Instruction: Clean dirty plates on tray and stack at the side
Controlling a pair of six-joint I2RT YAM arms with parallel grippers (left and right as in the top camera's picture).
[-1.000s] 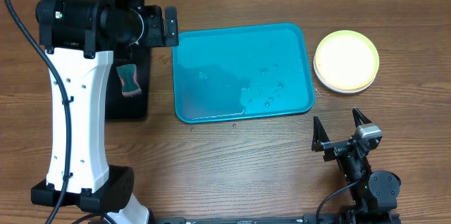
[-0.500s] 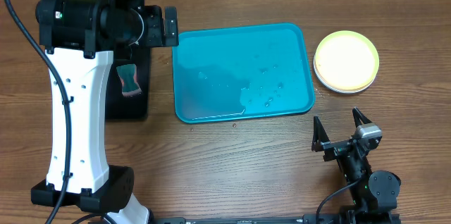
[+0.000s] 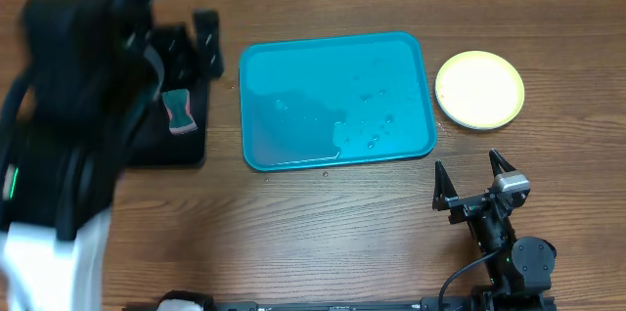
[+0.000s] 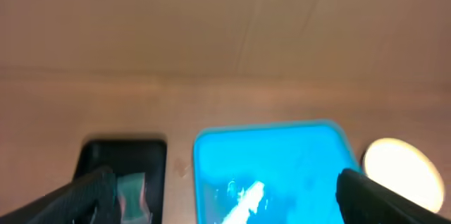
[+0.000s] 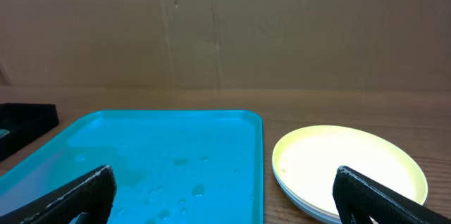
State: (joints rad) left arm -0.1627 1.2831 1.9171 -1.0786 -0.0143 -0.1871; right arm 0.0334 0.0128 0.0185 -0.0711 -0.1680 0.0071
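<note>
The turquoise tray (image 3: 293,66) lies at the table's middle, wet with droplets, with no plate on it. The plates sit stacked on the table to its right, the pale yellow-green one (image 3: 479,89) on top and a white rim beneath it; the blue one is hidden. The stack also shows in the right wrist view (image 5: 349,171) and the left wrist view (image 4: 398,175). My left gripper (image 3: 191,45) is open and empty above the black tray, blurred by motion. My right gripper (image 3: 476,186) is open and empty near the front edge, below the stack.
A black tray (image 3: 166,150) at the left holds a green and pink sponge (image 3: 179,111). My left arm's dark, blurred body covers the table's left part. A brown wall stands behind the table.
My left arm has swung left and nearer the camera and now looks blurred; its gripper has shifted left over the black tray. The right arm and tray have not moved, but the top plate has shifted slightly.
</note>
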